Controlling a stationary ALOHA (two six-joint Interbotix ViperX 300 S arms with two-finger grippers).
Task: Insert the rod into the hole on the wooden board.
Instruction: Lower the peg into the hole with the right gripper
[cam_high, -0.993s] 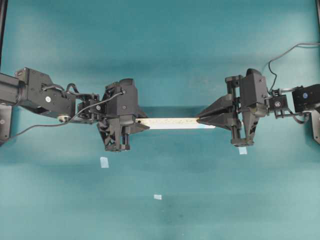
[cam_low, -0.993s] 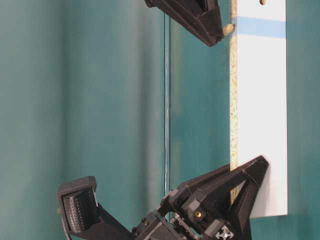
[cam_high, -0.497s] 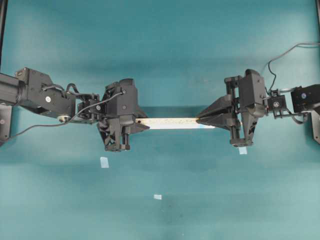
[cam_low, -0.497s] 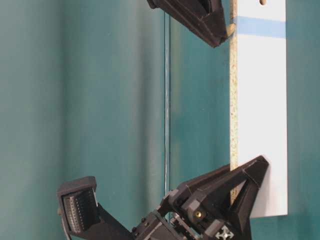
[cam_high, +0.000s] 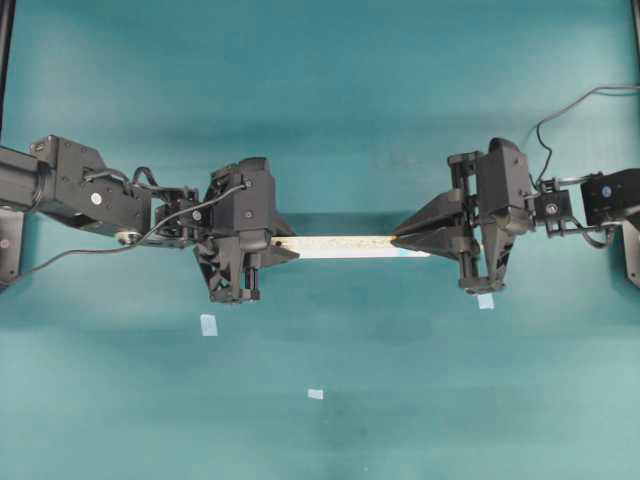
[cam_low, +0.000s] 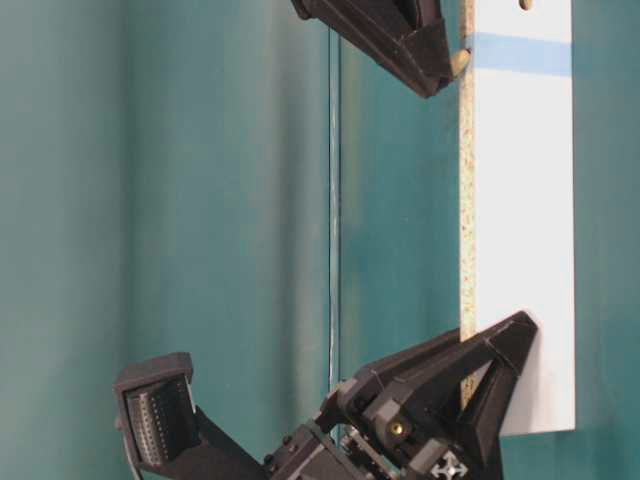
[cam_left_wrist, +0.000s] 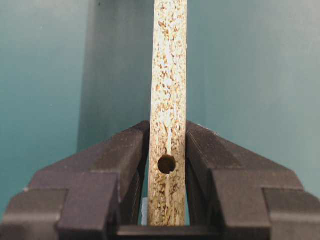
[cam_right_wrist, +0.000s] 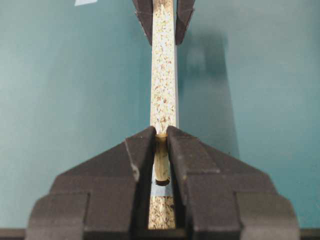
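The wooden board (cam_high: 340, 246) is held on edge above the teal table, speckled edge up. My left gripper (cam_high: 285, 248) is shut on its left end, with a plain dark hole (cam_left_wrist: 167, 164) between the jaws (cam_left_wrist: 167, 126). My right gripper (cam_high: 397, 240) is shut on the short tan rod (cam_right_wrist: 161, 162). The rod's lower end meets the dark hole (cam_right_wrist: 162, 182) bordered by the pale blue patch (cam_right_wrist: 161, 190). From table level the rod's tip (cam_low: 459, 62) touches the board's edge (cam_low: 466, 200) at the blue band (cam_low: 520, 54). How deep it sits I cannot tell.
Small pale blue tape squares lie on the table (cam_high: 208, 324) (cam_high: 315, 394) (cam_high: 485, 300). A black cable (cam_high: 570, 105) loops at the back right. Both arm bases stand at the table's left and right edges.
The right gripper has edged slightly along the board towards the left arm, the rod's tip staying at the blue-marked edge. The left gripper and board have not moved.
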